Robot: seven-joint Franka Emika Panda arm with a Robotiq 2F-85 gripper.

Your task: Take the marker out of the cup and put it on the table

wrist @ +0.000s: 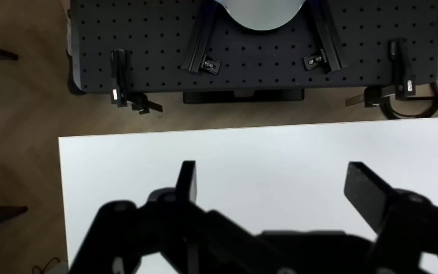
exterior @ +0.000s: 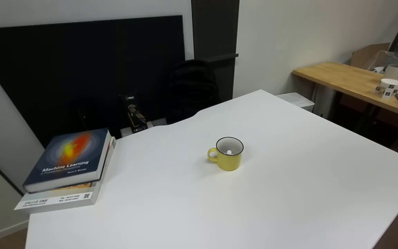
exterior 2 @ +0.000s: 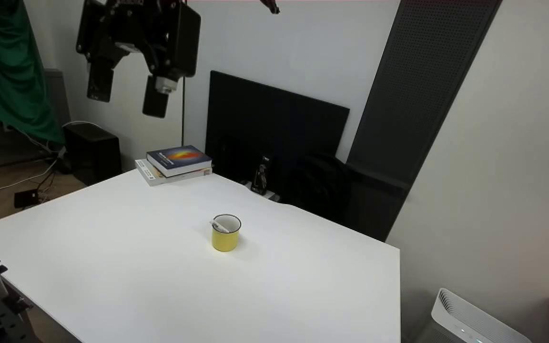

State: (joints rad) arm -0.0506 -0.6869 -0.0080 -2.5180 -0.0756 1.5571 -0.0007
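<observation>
The yellow cup stands upright on the white table, and it also shows in an exterior view. The marker leans inside the cup with its whitish end poking over the rim. Its whitish tip shows within the cup's mouth; its dark end is hidden. My gripper is open and empty, high above the table and well apart from the cup. In the wrist view the open gripper has only the table between its fingers. The cup and marker are out of the wrist view.
Two stacked books lie at a table corner. A black panel and a dark backpack stand behind the table's far edge. The robot's perforated base plate lies beside the table edge. A wooden desk stands farther off.
</observation>
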